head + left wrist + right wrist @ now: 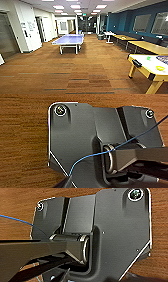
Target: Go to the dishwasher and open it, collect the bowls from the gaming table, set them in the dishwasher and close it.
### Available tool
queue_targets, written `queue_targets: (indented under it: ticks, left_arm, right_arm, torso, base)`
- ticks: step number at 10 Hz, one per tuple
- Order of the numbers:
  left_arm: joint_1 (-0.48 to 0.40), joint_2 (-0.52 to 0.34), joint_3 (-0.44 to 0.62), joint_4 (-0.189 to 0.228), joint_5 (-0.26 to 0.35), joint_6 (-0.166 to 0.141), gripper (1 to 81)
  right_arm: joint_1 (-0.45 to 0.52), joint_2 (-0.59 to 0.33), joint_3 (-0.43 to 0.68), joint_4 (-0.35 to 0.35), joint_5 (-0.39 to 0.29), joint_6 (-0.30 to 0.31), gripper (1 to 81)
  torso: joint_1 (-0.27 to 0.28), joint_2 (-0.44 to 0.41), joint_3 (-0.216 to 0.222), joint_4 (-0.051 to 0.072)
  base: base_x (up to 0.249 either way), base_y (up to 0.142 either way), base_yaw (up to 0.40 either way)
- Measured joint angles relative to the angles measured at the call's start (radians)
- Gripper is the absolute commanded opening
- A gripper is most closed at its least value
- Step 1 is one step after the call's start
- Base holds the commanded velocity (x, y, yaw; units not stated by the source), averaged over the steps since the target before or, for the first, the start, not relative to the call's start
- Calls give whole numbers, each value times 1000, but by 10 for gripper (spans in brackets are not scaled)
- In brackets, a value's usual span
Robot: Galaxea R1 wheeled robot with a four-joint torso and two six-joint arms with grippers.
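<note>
The gaming table (152, 65), with a smooth white top, yellow-tan sides and dark trim, stands at the right edge of the head view, close by. A small bright green bowl (148, 58) sits on its top toward the far side. A wider pale yellow-green bowl (160, 68) sits nearer, by the table's right end. A purple patterned patch (163, 59) lies on the top beyond them. The dishwasher is out of view. Both wrist views look down on brown wood-toned carpet (22, 139) past the robot's own dark plates.
A blue table-tennis table (69, 40) stands mid-hall ahead. Yellow-wood tables (147, 46) line the teal right wall, with a small white table (109, 33) farther back. White walls and doorways run along the left. Striped brown carpet (82, 67) stretches ahead.
</note>
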State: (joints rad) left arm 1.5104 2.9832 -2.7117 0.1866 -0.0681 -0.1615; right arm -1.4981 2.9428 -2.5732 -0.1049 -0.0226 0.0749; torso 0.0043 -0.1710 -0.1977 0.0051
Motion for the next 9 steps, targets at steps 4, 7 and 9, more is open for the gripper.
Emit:
queue_targets:
  ticks: [4, 7, 9]
  left_arm:
    - [0, 0, 0, 0, 0, 0, 811]
    - [0, 1, 0, 0, 0, 0, 811]
    - [0, 0, 0, 0, 0, 0, 811]
  right_arm:
    - [0, 3, -2, 0, 0, 0, 811]
    - [0, 6, -9, 0, 0, 0, 811]
    - [0, 9, -9, 0, 0, 0, 811]
  torso:
    - [0, 0, 0, 0]
    - [0, 0, 0, 0]
    - [0, 0, 0, 0]
  base:
    - [277, 0, 0]
    - [277, 0, 0]
    - [277, 0, 0]
